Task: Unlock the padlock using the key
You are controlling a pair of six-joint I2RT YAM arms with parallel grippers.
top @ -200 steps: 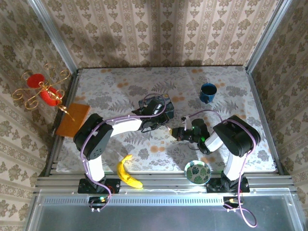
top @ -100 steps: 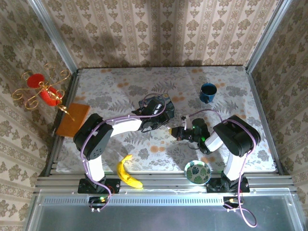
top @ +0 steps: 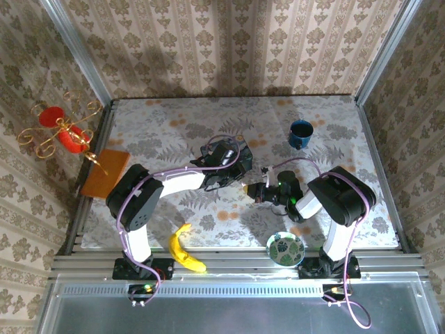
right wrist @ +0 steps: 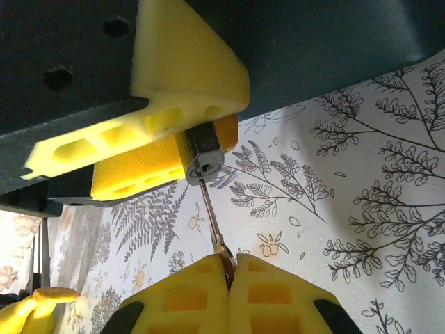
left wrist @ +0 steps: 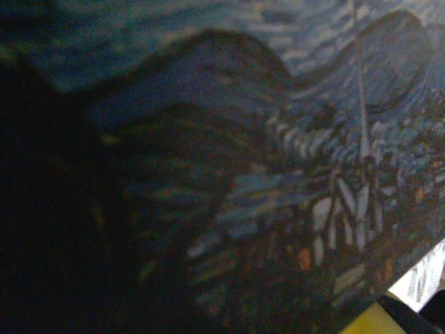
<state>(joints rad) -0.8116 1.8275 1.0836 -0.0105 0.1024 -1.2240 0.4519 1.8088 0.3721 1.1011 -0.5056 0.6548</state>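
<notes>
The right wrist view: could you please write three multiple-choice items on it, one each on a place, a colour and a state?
1. Where does the blade of the key end?
A) in the keyhole of the padlock
B) in mid-air, touching nothing
C) out of frame

2. What colour are the fingers of the left hand around the padlock?
A) black
B) yellow
C) red

3. How is the right hand?
A) wide open
B) shut on nothing
C) shut on the key

Answers: 1 A, the blade runs straight into the lock's face; 2 B, both pads beside the lock body are yellow; 3 C, its two fingers meet with the key's head pinched between them.
</notes>
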